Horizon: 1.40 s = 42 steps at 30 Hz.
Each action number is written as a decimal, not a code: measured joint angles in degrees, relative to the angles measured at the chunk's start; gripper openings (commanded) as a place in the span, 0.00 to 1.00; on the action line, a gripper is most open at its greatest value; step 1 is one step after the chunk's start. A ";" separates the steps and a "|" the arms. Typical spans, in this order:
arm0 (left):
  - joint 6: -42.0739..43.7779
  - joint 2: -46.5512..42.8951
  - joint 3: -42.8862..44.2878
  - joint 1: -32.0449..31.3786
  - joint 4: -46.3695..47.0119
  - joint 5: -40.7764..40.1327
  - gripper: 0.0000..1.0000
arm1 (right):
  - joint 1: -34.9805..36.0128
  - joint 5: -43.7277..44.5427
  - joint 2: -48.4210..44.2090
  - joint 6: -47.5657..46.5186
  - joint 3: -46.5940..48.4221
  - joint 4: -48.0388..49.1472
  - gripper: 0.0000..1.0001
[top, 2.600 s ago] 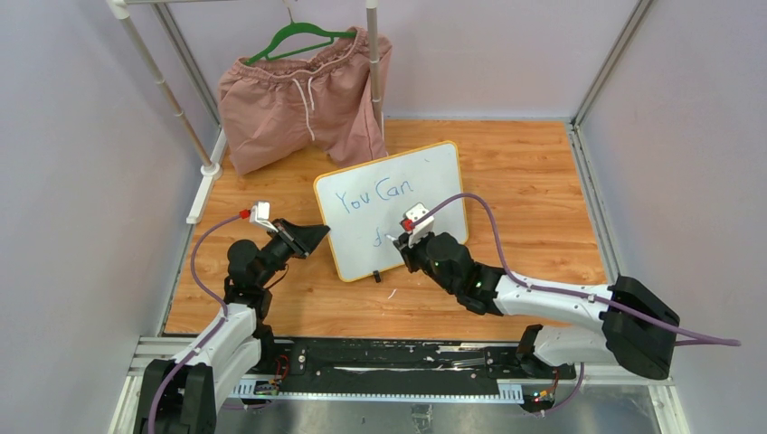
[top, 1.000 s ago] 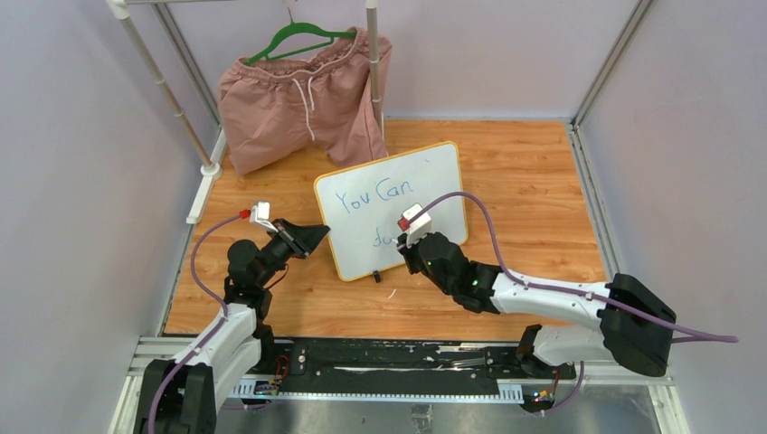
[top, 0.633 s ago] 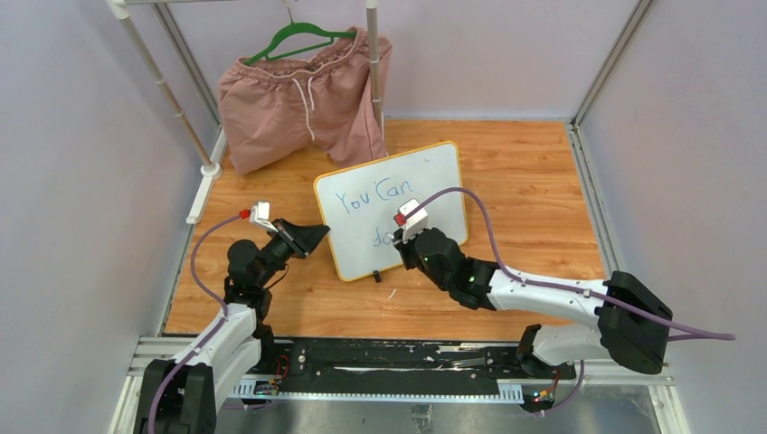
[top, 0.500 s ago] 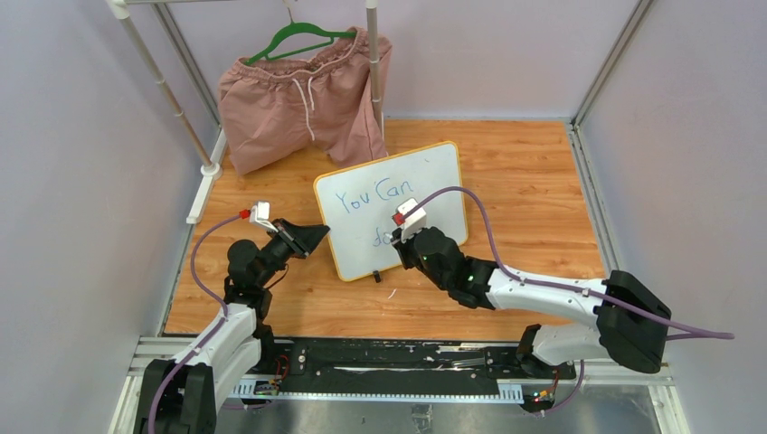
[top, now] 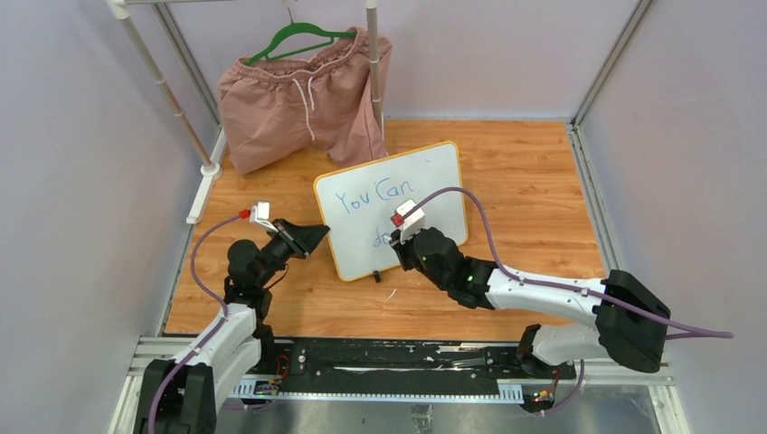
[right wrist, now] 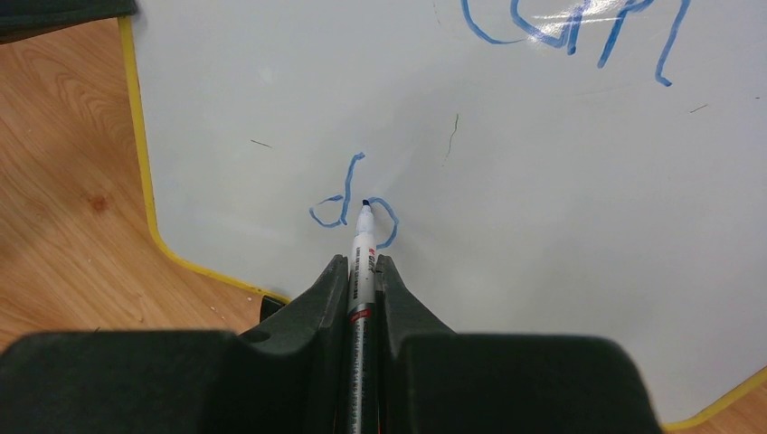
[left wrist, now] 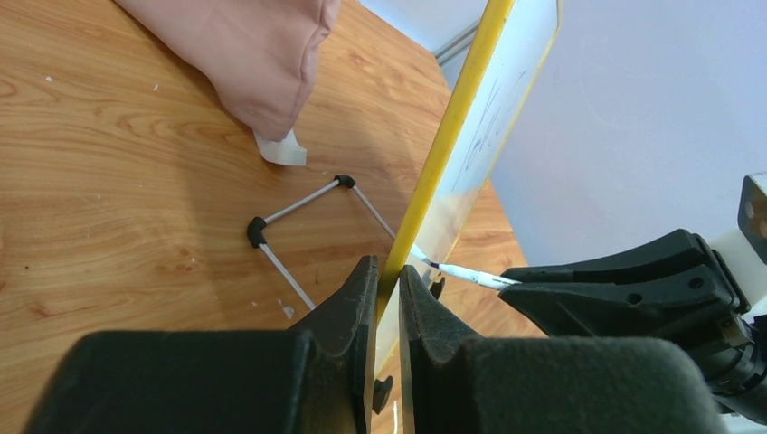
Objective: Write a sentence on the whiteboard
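Note:
The whiteboard (top: 434, 181), white with a yellow frame, stands tilted on the wooden table. My left gripper (top: 318, 233) is shut on its left edge, and the left wrist view shows the yellow frame (left wrist: 452, 136) pinched between the fingers (left wrist: 387, 271). My right gripper (right wrist: 362, 267) is shut on a white marker (right wrist: 364, 240). The marker's tip touches the board at a blue "do" (right wrist: 353, 203), on the loop of the "o". Above it the sentence reads "You Can" (top: 373, 196). In the top view the right gripper (top: 398, 242) covers part of the lower line.
Pink shorts (top: 303, 99) hang from a green hanger on a white rack (top: 172, 99) at the back left. A wire stand (left wrist: 298, 235) lies on the table behind the board. A black foot (top: 375, 275) and a small white scrap (top: 391, 293) sit near the board's front edge.
My right gripper has slid slightly left along the board with the marker. The lower line has grown from a lone "d" to "do". The left arm has not moved.

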 measured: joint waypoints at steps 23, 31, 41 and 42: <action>-0.02 -0.31 0.00 0.00 0.00 0.13 0.00 | -3.26 0.76 -14.43 0.04 -2.47 -1.84 0.00; -0.02 -0.31 0.00 0.00 0.00 0.11 0.00 | -8.39 -3.76 -13.11 0.28 -4.33 -1.11 0.00; 0.02 -0.31 0.00 0.00 0.00 0.09 0.00 | -8.39 -7.15 -9.60 0.50 -4.33 0.57 0.00; 0.02 -0.31 0.00 0.00 0.00 0.09 0.00 | -8.39 -7.17 -9.51 0.57 -4.33 0.59 0.00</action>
